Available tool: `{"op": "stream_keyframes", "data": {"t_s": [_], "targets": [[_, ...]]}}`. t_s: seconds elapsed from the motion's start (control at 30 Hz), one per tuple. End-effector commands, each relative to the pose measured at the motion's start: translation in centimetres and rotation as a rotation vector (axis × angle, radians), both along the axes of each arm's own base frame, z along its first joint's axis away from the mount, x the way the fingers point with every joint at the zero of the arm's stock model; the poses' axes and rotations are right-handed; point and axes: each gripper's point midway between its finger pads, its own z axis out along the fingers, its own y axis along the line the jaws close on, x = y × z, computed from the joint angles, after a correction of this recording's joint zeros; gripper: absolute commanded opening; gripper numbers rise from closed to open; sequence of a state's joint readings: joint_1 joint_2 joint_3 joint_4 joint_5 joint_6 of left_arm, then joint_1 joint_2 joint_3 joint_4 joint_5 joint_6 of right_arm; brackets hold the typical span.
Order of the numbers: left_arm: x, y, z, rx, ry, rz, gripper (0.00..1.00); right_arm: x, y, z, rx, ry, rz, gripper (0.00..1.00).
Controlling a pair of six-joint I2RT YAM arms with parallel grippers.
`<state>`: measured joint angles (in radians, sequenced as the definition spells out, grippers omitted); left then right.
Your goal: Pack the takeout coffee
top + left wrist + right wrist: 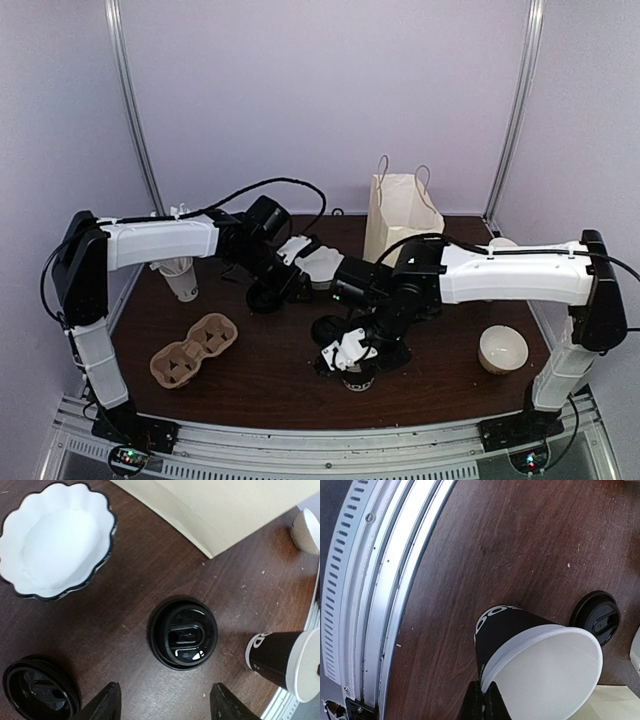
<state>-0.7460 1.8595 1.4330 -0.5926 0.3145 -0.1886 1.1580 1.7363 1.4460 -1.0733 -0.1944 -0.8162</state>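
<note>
The takeout coffee cup [520, 640], black lower band and white upper part, stands open with no lid near the table's front edge [358, 379]. My right gripper [485, 702] is shut on its rim, one finger inside and one outside. The cup also shows at the right of the left wrist view [292, 661]. A black lid [184, 633] lies flat on the table just beyond my left gripper [165, 707], which is open and empty above the wood. This lid also shows in the top view [327, 330] and the right wrist view [596, 617]. A second black lid [40, 690] lies to its left.
A white scalloped bowl [55, 540] sits behind the lids. A paper bag [400, 215] stands at the back centre. A brown cup carrier [193, 350] lies front left, a white cup of straws [180, 275] behind it. A white bowl [503, 348] sits at the right.
</note>
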Motion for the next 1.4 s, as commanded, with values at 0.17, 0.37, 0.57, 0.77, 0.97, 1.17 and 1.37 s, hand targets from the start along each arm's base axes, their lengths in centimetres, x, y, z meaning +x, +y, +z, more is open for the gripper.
{"op": "stream_keyframes", "data": {"t_s": [0.17,0.37,0.57,0.77,0.97,1.17,1.37], "targets": [[-3.2,-2.9,-0.3,-0.018,-0.038,-0.194,0.67,-0.7,-2.9,0.0,-0.032,-0.044,-0.002,0.29],[-2.6,-3.7,-2.3,0.111,-0.120,-0.196,0.72,-1.9,-3.1,3.6,0.030,-0.002,0.015,0.55],[-2.3,-3.9,-3.8,0.179,-0.130,-0.191,0.74,-2.5,-4.8,8.9,0.118,0.078,-0.029,0.56],[-2.9,-5.0,-4.5,0.189,-0.143,-0.237,0.75,1.1,-7.3,12.1,0.255,0.085,-0.219,0.58],[-3.2,-5.6,-5.3,0.210,-0.157,-0.280,0.80,2.6,-8.6,13.4,0.326,0.098,-0.311,0.59],[-3.5,-6.0,-5.6,0.212,-0.159,-0.292,0.92,2.9,-8.5,13.3,0.334,0.107,-0.319,0.59],[-3.3,-6.4,-6.3,0.230,-0.162,-0.292,0.88,3.0,-8.1,13.2,0.338,0.118,-0.313,0.59]]}}
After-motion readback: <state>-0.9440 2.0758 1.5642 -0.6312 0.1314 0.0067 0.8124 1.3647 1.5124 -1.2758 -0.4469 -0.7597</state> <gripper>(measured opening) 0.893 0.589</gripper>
